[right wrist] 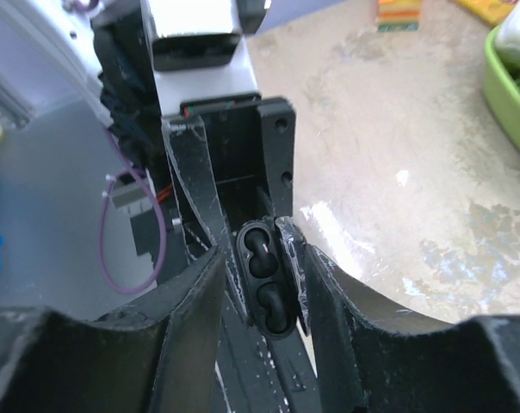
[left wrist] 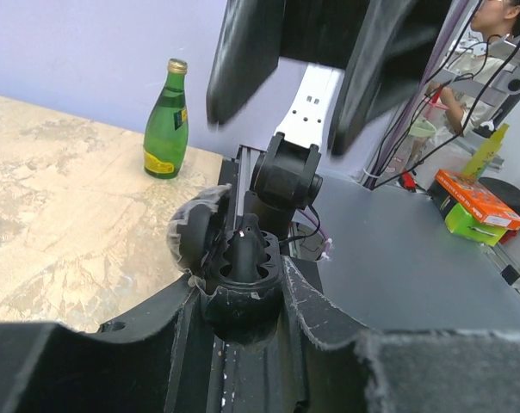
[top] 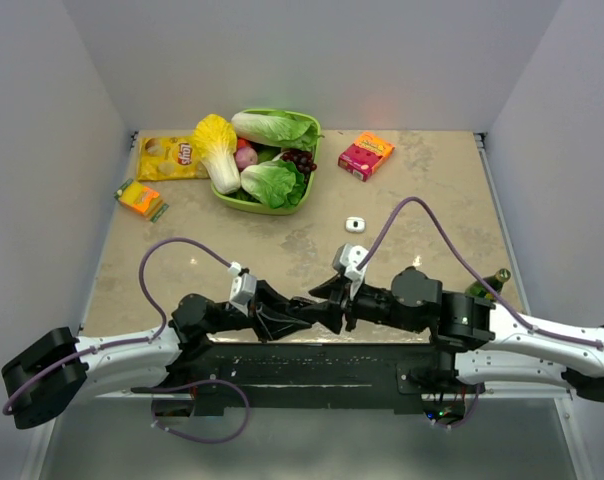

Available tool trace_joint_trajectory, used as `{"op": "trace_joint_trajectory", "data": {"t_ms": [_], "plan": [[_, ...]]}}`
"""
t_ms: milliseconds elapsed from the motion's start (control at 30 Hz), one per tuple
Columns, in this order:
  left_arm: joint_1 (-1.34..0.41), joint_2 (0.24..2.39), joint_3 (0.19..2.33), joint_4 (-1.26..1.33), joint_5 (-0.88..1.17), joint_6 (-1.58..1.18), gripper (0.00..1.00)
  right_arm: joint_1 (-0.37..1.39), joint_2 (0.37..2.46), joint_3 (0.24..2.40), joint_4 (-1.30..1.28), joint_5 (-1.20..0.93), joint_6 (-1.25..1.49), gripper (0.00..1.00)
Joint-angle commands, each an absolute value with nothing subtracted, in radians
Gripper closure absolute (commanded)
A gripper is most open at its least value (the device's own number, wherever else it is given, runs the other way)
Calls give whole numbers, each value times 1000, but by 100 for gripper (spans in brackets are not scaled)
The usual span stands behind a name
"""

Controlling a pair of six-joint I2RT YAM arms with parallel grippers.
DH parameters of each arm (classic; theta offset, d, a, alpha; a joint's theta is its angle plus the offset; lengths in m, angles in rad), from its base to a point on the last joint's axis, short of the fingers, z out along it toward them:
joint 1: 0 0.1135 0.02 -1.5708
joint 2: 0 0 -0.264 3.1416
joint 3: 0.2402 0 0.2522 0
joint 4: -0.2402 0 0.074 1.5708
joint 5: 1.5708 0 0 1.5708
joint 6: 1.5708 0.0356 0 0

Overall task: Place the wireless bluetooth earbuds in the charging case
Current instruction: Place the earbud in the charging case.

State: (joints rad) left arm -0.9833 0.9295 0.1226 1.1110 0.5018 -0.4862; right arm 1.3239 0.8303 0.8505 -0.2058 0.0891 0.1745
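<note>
A black oval charging case (right wrist: 281, 327) with its hinged lid (right wrist: 293, 267) swung open is held up above the table's front edge. My left gripper (left wrist: 243, 297) is shut on the case (left wrist: 243, 305). Two black wireless bluetooth earbuds (right wrist: 262, 254) (right wrist: 273, 303) lie in its two wells. My right gripper (right wrist: 264, 284) faces it head-on and stands open. One finger is on each side of the case, and a gap shows on the left. In the top view both grippers (top: 317, 312) (top: 334, 298) meet tip to tip. The right fingers (left wrist: 243, 60) look blurred in the left wrist view.
A small white rounded object (top: 355, 223) with a dark mark lies mid-table. A green basket (top: 307, 190) of vegetables, a red box (top: 366, 155), a yellow chips bag (top: 167, 157) and an orange pack (top: 140, 198) sit at the back. A green bottle (top: 487, 283) stands at the right.
</note>
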Motion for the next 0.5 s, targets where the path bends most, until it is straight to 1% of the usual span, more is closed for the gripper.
{"op": "trace_joint_trajectory", "data": {"t_ms": [0,67,100,167,233,333,367,467], "plan": [[-985,930,144,1175,489,-462,100,1327,752,908,-141,197,204,54],[-985,931,144,1175,488,-462,100,1327,704,908,-143,245,212,55],[-985,930,144,1175,488,-462,100,1325,695,910,-161,330,210,56],[-985,930,144,1177,492,-462,100,1324,698,917,-201,417,215,59],[-985,923,144,1175,492,-462,100,1324,725,939,-279,498,219,59],[-985,919,144,1175,495,-460,100,1324,779,945,-344,572,261,63],[-985,916,144,1181,497,-462,100,1322,808,942,-351,578,274,67],[-985,917,146,1192,506,-465,100,1322,859,945,-367,548,278,70]]}}
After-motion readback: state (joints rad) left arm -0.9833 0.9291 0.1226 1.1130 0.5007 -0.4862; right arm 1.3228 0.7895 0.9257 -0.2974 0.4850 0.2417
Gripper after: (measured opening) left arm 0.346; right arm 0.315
